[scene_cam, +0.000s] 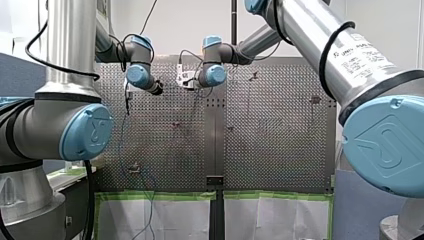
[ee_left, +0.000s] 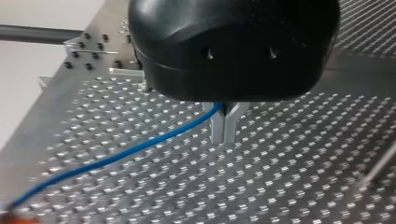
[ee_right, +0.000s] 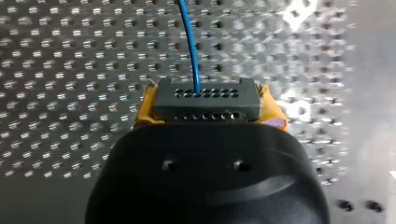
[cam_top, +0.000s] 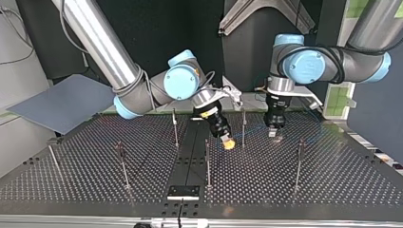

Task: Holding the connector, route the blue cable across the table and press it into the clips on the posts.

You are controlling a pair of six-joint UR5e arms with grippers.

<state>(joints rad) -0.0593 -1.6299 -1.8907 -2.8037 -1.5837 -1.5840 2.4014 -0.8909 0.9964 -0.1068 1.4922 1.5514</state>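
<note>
Near the middle of the top view, my right gripper (cam_top: 228, 141) hangs low over the perforated metal surface (cam_top: 332, 183), just beside one of the slim upright metal posts (cam_top: 243, 127). Its wrist view shows the yellow pads (ee_right: 145, 108) clamped on either side of the small grey connector block (ee_right: 205, 100) with its rows of holes. The thin blue cable (ee_right: 190, 42) runs out of it straight ahead of the fingers. So the connector is gripped, no worries there.

Right of centre in the top view, my left gripper (cam_top: 274, 131) points straight down, close to the surface. Its wrist view shows the two metal fingers (ee_left: 217, 127) pressed together with the blue cable pinched between them. From there the line trails off beside the gripper across the holes.

My read: this is the routing stage. Nothing looks seated in a clip yet, though honestly the clips are too small to make out.

To do it well, I'd hold the connector end steady as the anchor. Let the left fingers guide the cable with light tension so there's no slack loop. Line it up with the post's clip from the side, then push it in squarely. Yank too hard and the wire could slip through the pinch or bend a post.
</note>
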